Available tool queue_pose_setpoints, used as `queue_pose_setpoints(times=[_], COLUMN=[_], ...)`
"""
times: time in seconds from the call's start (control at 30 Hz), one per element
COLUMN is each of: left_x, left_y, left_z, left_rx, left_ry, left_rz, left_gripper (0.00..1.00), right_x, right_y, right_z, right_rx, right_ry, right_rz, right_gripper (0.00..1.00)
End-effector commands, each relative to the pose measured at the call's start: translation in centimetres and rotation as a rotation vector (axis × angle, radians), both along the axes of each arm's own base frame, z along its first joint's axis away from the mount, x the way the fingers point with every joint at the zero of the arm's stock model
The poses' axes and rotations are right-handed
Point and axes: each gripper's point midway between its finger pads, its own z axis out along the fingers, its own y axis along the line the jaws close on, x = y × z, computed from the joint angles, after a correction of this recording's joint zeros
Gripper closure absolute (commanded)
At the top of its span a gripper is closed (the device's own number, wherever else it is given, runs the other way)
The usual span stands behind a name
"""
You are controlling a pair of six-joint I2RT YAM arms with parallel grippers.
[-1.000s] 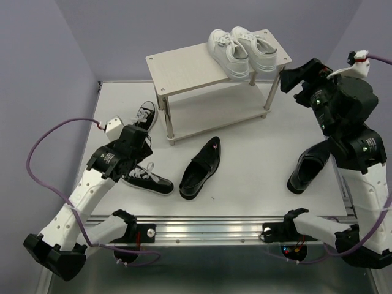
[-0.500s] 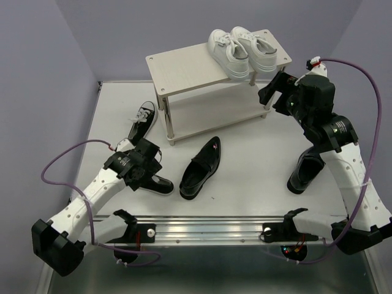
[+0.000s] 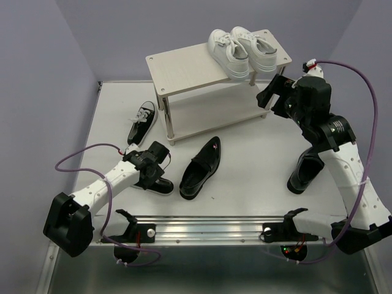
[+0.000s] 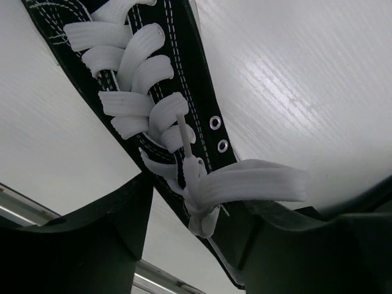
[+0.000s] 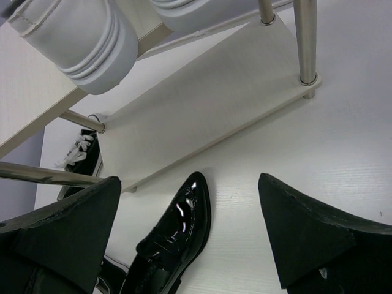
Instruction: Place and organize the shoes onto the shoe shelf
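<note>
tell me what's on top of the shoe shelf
A pair of white sneakers sits on the shoe shelf, at the right end of its top board; the rest of that board is bare. The lower board's rear is hidden under it.

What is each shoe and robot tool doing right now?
shoe shelf, upright, bottom board bare.
white sneakers, paired on its top board.
near canvas sneaker, on the table.
far canvas sneaker, on table by shelf leg.
middle loafer, on table.
right loafer, on table, partly hidden.
left tool, half open and closing, straddling near canvas sneaker.
right tool, open, empty.
</note>
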Motion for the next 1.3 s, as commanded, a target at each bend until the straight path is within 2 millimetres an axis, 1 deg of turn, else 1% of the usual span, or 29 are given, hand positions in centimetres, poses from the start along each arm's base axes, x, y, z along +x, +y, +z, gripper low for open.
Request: queue_pose_setpoints(times=[0.0, 0.03, 0.1, 0.13, 0.2, 0.27, 0.3, 0.33, 0.37, 0.4, 0.43, 0.47, 0.57, 0.6, 0.63, 0.67, 0.7, 0.77, 0.8, 0.87, 0.9, 0.93, 0.97, 1.0, 1.07, 1.1, 1.17, 1.2, 1.27], left_x=[0.8, 1.0, 0.9, 1.0, 1.1, 1.0, 1.0, 1.0, 1.5, 1.6, 1.0, 1.5, 0.9, 1.0, 0.6, 0.9, 0.9, 1.2, 1.7, 2.3, 3.0, 3.4, 3.7, 4.4, 5.0, 5.6, 6.1, 6.4, 6.7], left_y=[0.5, 0.4, 0.3, 0.3, 0.4, 0.9, 1.1, 1.4, 1.5, 1.7, 2.2, 2.2, 3.0, 3.1, 3.5, 3.5, 3.7, 3.7, 3.6, 3.6, 3.3, 3.1, 3.2, 2.9, 2.4, 1.9, 1.3, 0.6, 0.1], left_z=[-0.2, -0.2, -0.3, -0.3, 0.1, 0.8, 1.8, 2.4, 3.8, 5.0, 5.6, 7.3, 10.1, 11.8, 12.4, 14.0, 14.9, 16.7, 18.9, 21.4, 24.0, 25.2, 26.6, 29.2, 31.6, 33.7, 35.6, 37.3, 38.9], left_rx=[0.022, 0.018, 0.016, 0.017, 0.015, 0.040, 0.044, 0.053, 0.059, 0.055, 0.072, 0.067, 0.069, 0.058, 0.071, 0.066, 0.067, 0.100, 0.092, 0.123, 0.137, 0.128, 0.165, 0.160, 0.184, 0.179, 0.192, 0.172, 0.168], left_ry=[-0.056, -0.063, -0.062, -0.063, -0.073, -0.080, -0.094, -0.099, -0.134, -0.158, -0.149, -0.185, -0.228, -0.266, -0.263, -0.298, -0.313, -0.337, -0.382, -0.421, -0.463, -0.491, -0.505, -0.553, -0.587, -0.626, -0.654, -0.693, -0.727], left_rz=[0.024, 0.022, 0.015, 0.014, 0.014, 0.016, 0.016, 0.015, 0.019, 0.016, 0.013, 0.014, -0.002, -0.017, -0.027, -0.030, -0.040, -0.116, -0.130, -0.188, -0.227, -0.221, -0.268, -0.280, -0.348, -0.365, -0.429, -0.452, -0.488], left_gripper=[0.50, 0.53, 0.69, 0.82, 1.00, 1.00, 1.00, 1.00, 1.00, 1.00, 1.00, 1.00, 1.00, 1.00, 1.00, 1.00, 1.00, 1.00, 1.00, 1.00, 1.00, 1.00, 1.00, 1.00, 1.00, 1.00, 1.00, 1.00, 1.00], right_x=[-0.2, -0.2, 0.0, 0.0, 0.1, 0.1, 0.2, 0.1, 0.1, 0.1, 0.2, 0.2, 0.2, 0.3, 0.2, 0.3, 0.3, 0.4, 0.5, 0.5, 0.6, 0.6, 0.6, 0.6, 0.5, 0.5, 0.4, 0.4, 0.4], right_y=[0.2, 0.2, 0.3, 0.3, 0.4, 0.4, 0.4, 0.4, 0.3, 0.3, 0.3, 0.2, 0.0, -0.1, -0.1, -0.3, -0.3, -0.4, -0.5, -0.6, -0.7, -0.7, -0.7, -0.8, -0.9, -1.0, -1.1, -1.1, -1.2], right_z=[-0.5, -0.6, -1.0, -1.1, -1.2, -1.4, -1.4, -1.4, -1.5, -1.7, -1.8, -1.9, -2.0, -2.1, -2.1, -2.1, -2.1, -2.0, -2.0, -1.8, -1.7, -1.7, -1.7, -1.6, -1.6, -1.7, -1.9, -2.1, -2.1], right_rx=[-0.017, -0.018, -0.025, -0.029, -0.029, -0.032, -0.034, -0.036, -0.039, -0.041, -0.046, -0.053, -0.065, -0.070, -0.073, -0.079, -0.083, -0.090, -0.091, -0.093, -0.096, -0.098, -0.100, -0.100, -0.104, -0.106, -0.113, -0.116, -0.119], right_ry=[0.007, 0.011, 0.024, 0.026, 0.028, 0.034, 0.033, 0.035, 0.037, 0.041, 0.045, 0.047, 0.049, 0.053, 0.052, 0.053, 0.052, 0.051, 0.049, 0.044, 0.042, 0.043, 0.041, 0.038, 0.039, 0.039, 0.046, 0.050, 0.053], right_rz=[0.018, 0.019, 0.023, 0.025, 0.026, 0.028, 0.027, 0.028, 0.025, 0.025, 0.024, 0.023, 0.017, 0.012, 0.011, 0.007, 0.005, 0.000, -0.006, -0.010, -0.013, -0.015, -0.015, -0.018, -0.022, -0.023, -0.024, -0.027, -0.027], right_gripper=[0.01, 0.01, 0.01, 0.01, 0.01, 0.01, 0.01, 0.01, 0.01, 0.01, 0.01, 0.00, 0.00, 0.01, 0.00, 0.00, 0.00, 0.00, 0.00, 0.00, 0.00, 0.00, 0.00, 0.00, 0.00, 0.00, 0.00, 0.00, 0.00])
